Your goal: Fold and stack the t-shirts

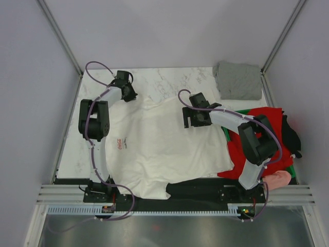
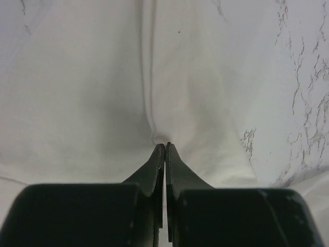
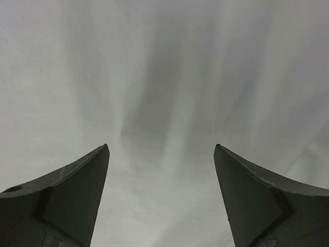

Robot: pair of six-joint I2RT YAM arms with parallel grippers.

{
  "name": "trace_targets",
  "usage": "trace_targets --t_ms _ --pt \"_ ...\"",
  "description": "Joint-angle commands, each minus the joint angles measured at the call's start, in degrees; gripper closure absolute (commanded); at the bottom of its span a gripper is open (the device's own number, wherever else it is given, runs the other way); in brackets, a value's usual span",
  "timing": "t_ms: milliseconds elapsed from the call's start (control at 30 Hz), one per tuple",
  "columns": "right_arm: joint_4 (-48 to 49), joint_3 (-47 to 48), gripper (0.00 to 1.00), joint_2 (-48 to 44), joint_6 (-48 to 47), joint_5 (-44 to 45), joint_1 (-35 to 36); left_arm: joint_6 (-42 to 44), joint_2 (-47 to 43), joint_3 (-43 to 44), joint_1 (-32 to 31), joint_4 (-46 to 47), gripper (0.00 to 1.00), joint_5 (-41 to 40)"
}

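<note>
- A large white t-shirt point(image 1: 159, 146) lies spread flat across the middle of a marble table point(image 1: 169, 81). 1 grey folded shirt point(image 1: 237, 81) sits at the far right corner.
- To fold cleanly, both far corners likely need gripping level with each other before being drawn toward the near edge.
- The left gripper point(image 2: 165, 145) is pinched tight on the far left edge, and the cloth puckers at its tips.
- The right gripper point(image 3: 162, 149) hangs wide apart over the far right part, holding nothing.

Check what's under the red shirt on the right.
Edges of the green crate show at the far and near sides of the red shirt, so it seems draped over it. A black shirt pokes out on its right. The crate's inside is covered.
</note>
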Motion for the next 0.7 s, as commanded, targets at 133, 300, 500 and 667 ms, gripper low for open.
trace_targets --t_ms 133,300,500,667 --pt "2.02 -0.45 0.09 0.4 -0.65 0.96 -0.1 -0.6 1.08 12.26 -1.24 0.86 0.98 -2.28" --pt "1.67 0.42 0.09 0.05 0.05 0.26 -0.1 0.98 15.91 43.76 -3.08 -6.83 0.75 6.85" --pt "0.62 -0.72 0.1 -3.29 0.32 0.34 -0.1 2.04 6.14 32.73 -4.49 -9.63 0.36 3.18" --pt "-0.87 0.51 0.09 -3.29 0.84 0.96 -0.19 2.12 -16.61 1.33 -4.05 -6.61 0.38 -3.67"
